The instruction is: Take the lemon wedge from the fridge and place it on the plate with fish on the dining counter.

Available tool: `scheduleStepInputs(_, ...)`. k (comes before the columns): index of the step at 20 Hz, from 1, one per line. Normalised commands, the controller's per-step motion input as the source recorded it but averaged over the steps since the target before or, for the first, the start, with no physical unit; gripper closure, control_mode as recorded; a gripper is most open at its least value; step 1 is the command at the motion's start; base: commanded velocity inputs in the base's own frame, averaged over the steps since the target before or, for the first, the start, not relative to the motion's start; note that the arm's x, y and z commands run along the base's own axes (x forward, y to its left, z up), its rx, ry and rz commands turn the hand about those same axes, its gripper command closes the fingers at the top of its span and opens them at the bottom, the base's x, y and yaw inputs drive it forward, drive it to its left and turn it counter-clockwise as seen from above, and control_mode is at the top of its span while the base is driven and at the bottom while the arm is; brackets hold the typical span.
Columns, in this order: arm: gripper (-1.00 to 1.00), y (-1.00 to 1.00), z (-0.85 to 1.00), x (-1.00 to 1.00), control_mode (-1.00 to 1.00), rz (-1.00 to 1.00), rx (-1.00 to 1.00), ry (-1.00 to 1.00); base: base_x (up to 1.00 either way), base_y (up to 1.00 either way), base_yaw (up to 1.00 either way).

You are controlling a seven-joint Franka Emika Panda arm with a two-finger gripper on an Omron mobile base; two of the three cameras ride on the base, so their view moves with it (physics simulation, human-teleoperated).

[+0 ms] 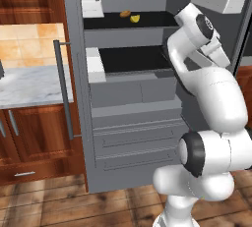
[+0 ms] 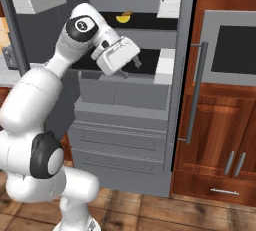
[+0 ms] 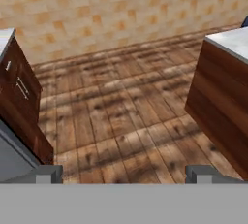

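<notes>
Lemon wedge (image 1: 135, 18) on fridge (image 1: 128, 118) shelf

This is a home kitchen. A tall grey fridge (image 1: 133, 103) stands open, with black shelves and white door bins (image 1: 92, 4). Beside it are reddish wood cabinets (image 1: 34, 137), a marble worktop (image 1: 32, 86) backed by tan tiles (image 1: 29, 42), and a built-in oven (image 2: 232, 50). The floor (image 3: 121, 116) is wood plank.
</notes>
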Motion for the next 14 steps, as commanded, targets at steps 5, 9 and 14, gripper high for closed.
scheduleStepInputs(5, -1.0, 0.99, -0.17, -0.34, -1.0, 0.52, 0.03, 0.0, 0.0, 0.0, 0.0)
scheduleStepInputs(9, -1.0, 0.71, -0.01, 0.0, -1.0, 0.62, 0.18, 0.0, 0.0, 0.0, 0.0)
scheduleStepInputs(14, -1.0, 0.33, 0.0, 0.03, -1.0, 0.64, 0.24, 0.0, 0.0, 0.0, 0.0)
